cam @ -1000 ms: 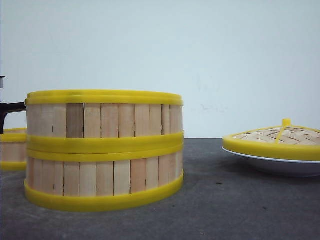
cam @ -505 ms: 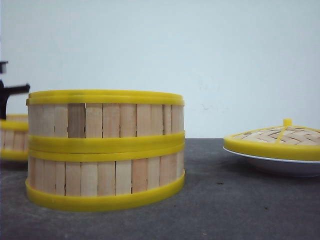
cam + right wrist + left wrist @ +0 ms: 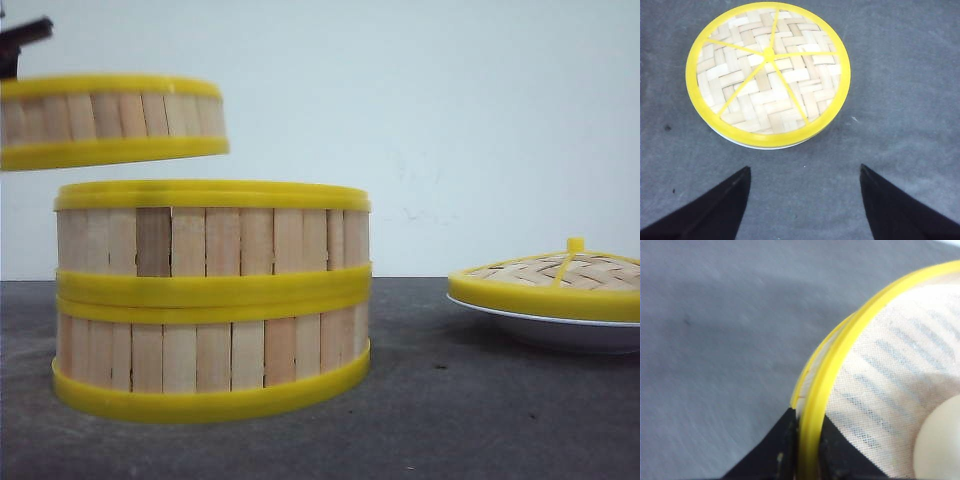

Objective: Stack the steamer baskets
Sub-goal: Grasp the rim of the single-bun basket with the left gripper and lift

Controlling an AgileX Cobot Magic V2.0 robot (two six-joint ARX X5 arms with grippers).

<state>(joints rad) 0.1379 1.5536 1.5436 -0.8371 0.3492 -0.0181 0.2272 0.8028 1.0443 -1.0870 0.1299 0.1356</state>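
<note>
Two steamer baskets stand stacked in the front view, the upper one (image 3: 212, 235) resting on the lower one (image 3: 210, 360), both with pale slat walls and yellow rims. A third steamer basket (image 3: 110, 120) hangs in the air above and left of the stack, slightly tilted. My left gripper (image 3: 807, 412) is shut on its yellow rim (image 3: 840, 350), one finger inside the wall and one outside. Only a dark bit of that arm (image 3: 20, 40) shows in the front view. My right gripper (image 3: 805, 170) is open above the dark table, near the lid, holding nothing.
A woven domed lid (image 3: 555, 275) with yellow rim and knob lies on a white plate (image 3: 560, 330) at the right; the right wrist view has the lid (image 3: 767, 75) from above. The tabletop (image 3: 470, 410) is dark grey, with a pale wall behind.
The third basket has risen from the table at the far left to above the height of the stack, carried by my left gripper. The stack and the lid have not moved.
</note>
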